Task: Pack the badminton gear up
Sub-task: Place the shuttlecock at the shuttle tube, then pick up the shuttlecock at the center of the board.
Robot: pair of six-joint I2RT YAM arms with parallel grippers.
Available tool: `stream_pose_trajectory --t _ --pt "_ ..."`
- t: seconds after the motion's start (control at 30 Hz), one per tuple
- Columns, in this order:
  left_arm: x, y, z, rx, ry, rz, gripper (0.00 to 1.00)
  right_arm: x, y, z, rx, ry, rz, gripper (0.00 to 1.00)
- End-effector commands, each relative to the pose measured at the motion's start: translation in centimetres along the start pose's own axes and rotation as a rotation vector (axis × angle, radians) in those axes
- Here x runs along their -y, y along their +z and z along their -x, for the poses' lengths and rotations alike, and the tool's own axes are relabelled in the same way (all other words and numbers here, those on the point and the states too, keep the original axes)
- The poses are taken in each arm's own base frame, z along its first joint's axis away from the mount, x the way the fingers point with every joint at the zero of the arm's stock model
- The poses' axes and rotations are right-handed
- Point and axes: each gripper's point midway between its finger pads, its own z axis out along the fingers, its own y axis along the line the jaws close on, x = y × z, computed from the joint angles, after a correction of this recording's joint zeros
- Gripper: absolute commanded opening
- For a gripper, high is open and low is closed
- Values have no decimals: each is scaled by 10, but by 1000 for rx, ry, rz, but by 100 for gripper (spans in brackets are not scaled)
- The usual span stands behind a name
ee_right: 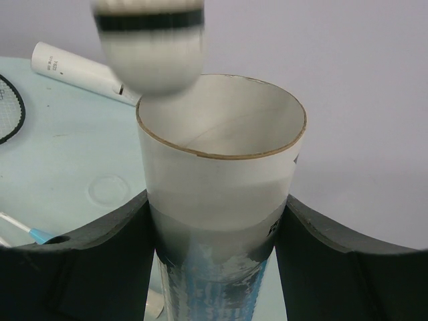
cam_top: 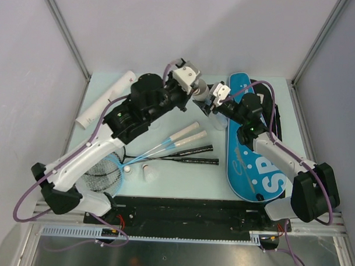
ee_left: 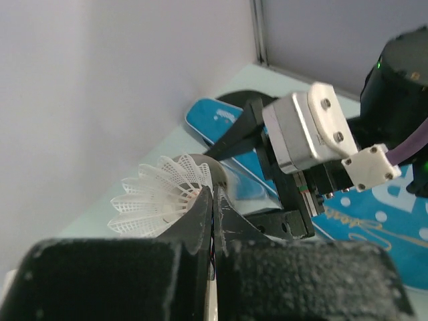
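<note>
Between grey walls (cam_top: 198, 28), a pale green tabletop (cam_top: 187, 181) bears rackets (cam_top: 191, 150) and bag (cam_top: 241, 170).

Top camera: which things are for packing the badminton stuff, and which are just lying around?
For the job: shuttlecock in the left end effector, upright tube in the right end effector, rackets, loose shuttlecocks, lying tube, blue bag.
Just there: purple cables, black rail.
</note>
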Motion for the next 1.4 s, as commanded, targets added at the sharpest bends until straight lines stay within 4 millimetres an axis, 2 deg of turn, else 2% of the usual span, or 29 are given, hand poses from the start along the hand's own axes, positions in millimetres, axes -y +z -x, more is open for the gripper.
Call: stream_pose_trajectory --t 0.0,0.17,0.27,0.37,0.43,0.53,0.57,0.63,0.67,0.7,0.73,0.83,0.87,0.93,0.97,1.0,1.07,1.1,1.13,1.17,1.2,1.27,1.3,1.37 --pt "4 -5 26 42 -17 -48 0 8 5 9 17 -25 -20 45" --pt "8 14 4 -16 -10 -52 0 7 4 14 27 -30 -11 45" --pt "1 24 -2 -37 -7 -12 0 7 3 16 28 -31 -12 44" --pt "-3 30 0 -35 -18 -1 0 7 2 16 24 -32 -14 44" --pt "-1 35 0 -34 -23 -11 1 9 2 17 26 -35 -20 44" --pt "1 39 -11 -65 -58 -10 2 10 1 19 31 -34 -24 44" --pt "1 37 -13 -72 -79 -9 33 10 2 20 36 -33 -23 44" --pt "-3 33 -18 -84 -135 10 64 10 2 19 34 -31 -20 44" --pt "-7 29 -17 -83 -149 28 99 10 2 19 34 -31 -20 44" --pt "-7 25 -20 -88 -167 23 100 10 2 19 33 -31 -20 44" --pt "-13 10 -6 -51 -203 21 100 10 1 16 26 -29 -22 44" --pt "-16 -13 2 -21 -286 8 100 12 1 12 17 -23 -24 44" --pt "-19 -32 14 11 -302 13 100 15 0 12 19 -24 -33 44" --pt "-23 -44 -9 -42 -361 45 98 16 0 10 17 -17 -34 44" --pt "-26 -61 -18 -71 -380 60 96 17 0 10 17 -20 -36 44" --pt "-23 -65 -50 -147 -405 75 94 16 0 10 17 -19 -34 44" --pt "-24 -85 -88 -233 -464 114 86 16 -1 9 10 -20 -34 44" --pt "-18 -102 -118 -281 -478 124 83 17 -1 7 4 -20 -38 44" --pt "-18 -112 -136 -311 -515 167 80 17 -2 7 1 -19 -42 44" --pt "-13 -121 -156 -354 -539 178 78 18 -2 6 -1 -18 -43 44" --pt "-2 -136 -190 -410 -566 183 78 18 -2 7 1 -19 -42 44" --pt "10 -147 -225 -471 -646 213 78 19 -3 7 1 -18 -42 44" --pt "20 -156 -260 -549 -657 231 78 20 -4 6 -1 -16 -45 44" --pt "26 -165 -283 -609 -630 307 80 21 -4 7 2 -15 -45 44"
